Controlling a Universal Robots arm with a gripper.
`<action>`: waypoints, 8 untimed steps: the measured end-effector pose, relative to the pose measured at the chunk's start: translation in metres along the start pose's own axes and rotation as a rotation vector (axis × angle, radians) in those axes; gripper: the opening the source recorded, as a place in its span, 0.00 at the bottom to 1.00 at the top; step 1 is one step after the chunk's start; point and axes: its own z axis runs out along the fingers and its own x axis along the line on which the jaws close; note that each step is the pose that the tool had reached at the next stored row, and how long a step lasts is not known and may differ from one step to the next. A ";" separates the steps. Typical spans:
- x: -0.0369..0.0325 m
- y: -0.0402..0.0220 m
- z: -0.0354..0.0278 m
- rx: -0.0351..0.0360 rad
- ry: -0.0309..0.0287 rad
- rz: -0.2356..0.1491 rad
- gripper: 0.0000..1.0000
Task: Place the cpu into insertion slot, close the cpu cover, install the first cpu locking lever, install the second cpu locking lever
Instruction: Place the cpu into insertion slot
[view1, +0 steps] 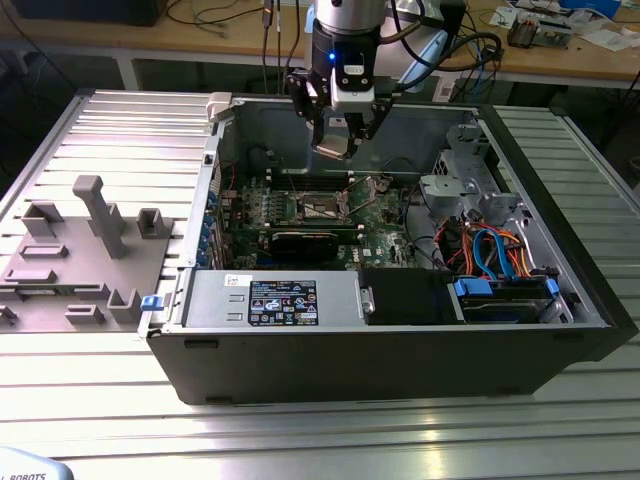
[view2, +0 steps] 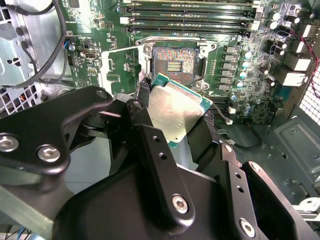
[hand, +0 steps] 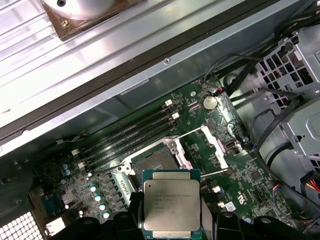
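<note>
My gripper (view1: 340, 138) hangs above the open computer case, shut on the cpu (view1: 334, 150). Both wrist views show the cpu (view2: 175, 112) (hand: 171, 207) as a silvery square chip on a green edge, clamped between the two black fingers (view2: 145, 117) and held tilted, well above the board. The insertion slot (hand: 156, 161) (view2: 174, 62) lies bare beneath and just ahead of the chip, its contacts exposed. The cpu cover (hand: 214, 145) stands swung open beside the slot. In the exterior view the slot (view1: 322, 207) is below the gripper.
Long memory slots (hand: 130, 135) run beside the socket. A grey drive cage (view1: 455, 175) and coloured cables (view1: 490, 245) fill the case on the exterior view's right. A power supply (view1: 280, 300) sits at the front. A grey fixture (view1: 90, 240) stands on the table outside the case.
</note>
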 end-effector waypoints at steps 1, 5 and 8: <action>0.0000 0.0000 0.0000 0.0000 -0.0001 0.001 0.54; 0.0000 0.0000 0.0000 -0.0001 -0.0002 0.003 0.54; 0.0000 0.0000 0.0000 -0.0001 -0.0003 0.005 0.54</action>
